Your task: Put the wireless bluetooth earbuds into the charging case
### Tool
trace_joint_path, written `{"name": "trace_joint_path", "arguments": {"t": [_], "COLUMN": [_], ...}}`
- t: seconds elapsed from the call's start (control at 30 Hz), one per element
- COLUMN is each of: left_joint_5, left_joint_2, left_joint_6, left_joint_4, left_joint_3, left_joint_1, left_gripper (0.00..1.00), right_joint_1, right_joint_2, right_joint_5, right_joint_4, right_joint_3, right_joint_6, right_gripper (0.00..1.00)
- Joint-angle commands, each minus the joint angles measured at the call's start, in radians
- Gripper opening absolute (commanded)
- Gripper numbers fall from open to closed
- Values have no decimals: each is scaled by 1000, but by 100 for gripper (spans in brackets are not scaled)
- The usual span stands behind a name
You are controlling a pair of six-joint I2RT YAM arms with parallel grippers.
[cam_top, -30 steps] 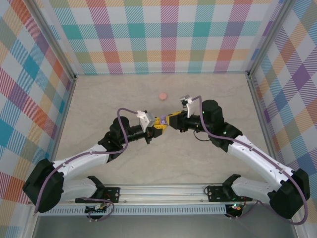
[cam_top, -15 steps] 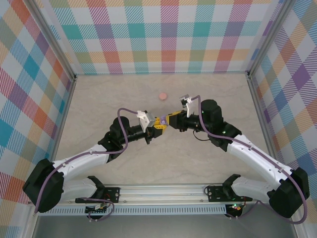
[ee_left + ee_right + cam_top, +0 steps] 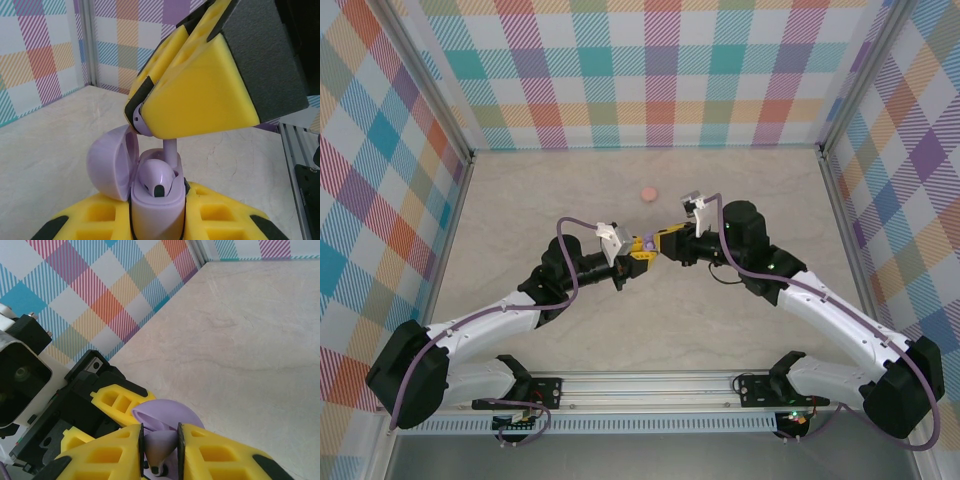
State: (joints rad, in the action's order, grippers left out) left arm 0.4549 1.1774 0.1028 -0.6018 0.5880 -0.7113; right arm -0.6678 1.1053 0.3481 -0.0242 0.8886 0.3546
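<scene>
Top view: left pincer (image 3: 636,253), clamped narrow on lilac case (image 3: 647,244), tip to tip with right pincer (image 3: 659,245) over the middle of the table (image 3: 570,200); pink disc (image 3: 648,192) well apart, toward the back wall.

Left wrist view, adding the inside of the case: case upright between yellow fingers (image 3: 220,220), lid (image 3: 107,167) swung open leftward; seated earbud (image 3: 157,179) inside; second earbud (image 3: 142,121) pinched by its head in right pincer, stem down at the case mouth.

Right wrist view: narrow slot between yellow fingers, gripping second earbud; lid just beneath.
</scene>
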Motion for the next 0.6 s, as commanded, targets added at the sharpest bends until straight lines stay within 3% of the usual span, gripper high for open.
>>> {"name": "trace_joint_path", "arguments": {"t": [0.0,0.57], "left_joint_5": [11,5], "left_joint_2": [-4,-3], "left_joint_6": [-15,-30], "left_joint_4": [-41,-37], "left_joint_3": [39,44], "left_joint_1": [-18,-17], "left_gripper": [21,21], "right_joint_1": [-12,-26], "right_joint_2": [15,18], "right_joint_5": [-3,-8], "right_joint_4": [-26,-45], "right_joint_3": [32,34], "right_joint_6": [-26,-39], "right_gripper": [26,31]}}
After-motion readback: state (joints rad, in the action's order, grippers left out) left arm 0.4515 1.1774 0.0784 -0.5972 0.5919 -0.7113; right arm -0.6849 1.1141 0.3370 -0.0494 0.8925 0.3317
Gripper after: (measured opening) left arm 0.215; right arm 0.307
